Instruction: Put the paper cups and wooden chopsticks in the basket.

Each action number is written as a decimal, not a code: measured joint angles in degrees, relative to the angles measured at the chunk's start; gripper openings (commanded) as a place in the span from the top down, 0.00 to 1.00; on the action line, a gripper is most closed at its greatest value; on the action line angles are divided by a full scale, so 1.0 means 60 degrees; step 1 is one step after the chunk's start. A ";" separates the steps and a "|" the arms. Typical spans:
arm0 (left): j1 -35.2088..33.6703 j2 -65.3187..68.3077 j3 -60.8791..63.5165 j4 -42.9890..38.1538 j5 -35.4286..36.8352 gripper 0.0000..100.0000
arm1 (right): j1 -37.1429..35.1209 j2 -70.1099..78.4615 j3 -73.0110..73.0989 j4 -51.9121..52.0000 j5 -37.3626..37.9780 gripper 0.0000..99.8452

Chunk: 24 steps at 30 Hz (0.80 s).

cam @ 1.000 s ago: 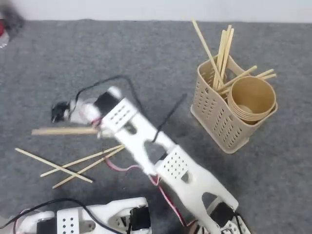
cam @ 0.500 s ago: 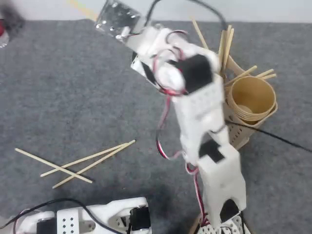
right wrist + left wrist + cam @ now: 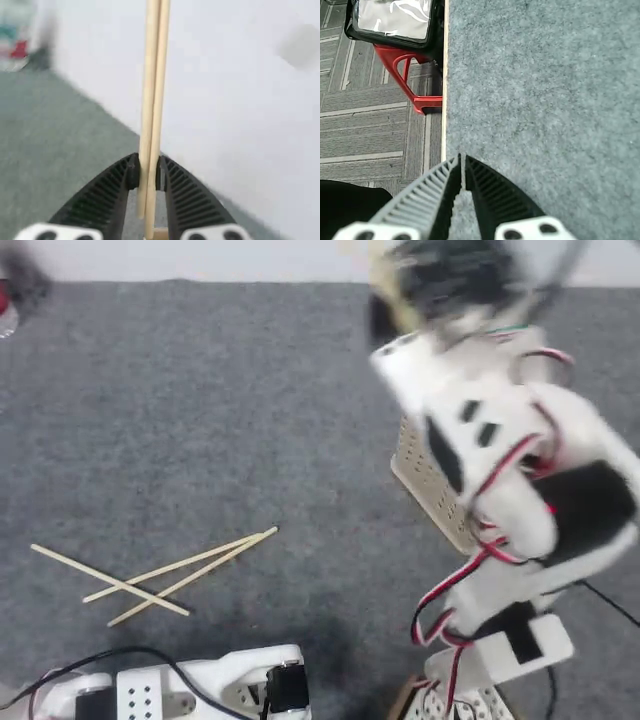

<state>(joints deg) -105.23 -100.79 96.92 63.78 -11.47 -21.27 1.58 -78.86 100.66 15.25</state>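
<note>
A grey felt-like mat [image 3: 200, 420] covers the table and runs to a plain white wall [image 3: 200, 258] on the far side. Beyond the table's pale edge strip [image 3: 444, 75], the floor [image 3: 370, 130] is striped grey carpet tile. A red frame [image 3: 427, 103] stands there beneath a black case [image 3: 395, 20] with a clear panel.
</note>
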 measured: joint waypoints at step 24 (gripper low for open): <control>0.0000 0.0000 0.0000 0.0000 0.0000 0.99 | 0.0586 -0.3941 0.6974 -0.2081 -0.2081 0.99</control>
<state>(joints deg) -105.23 -100.79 96.92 63.78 -11.47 -17.76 -22.07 -37.01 88.18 2.77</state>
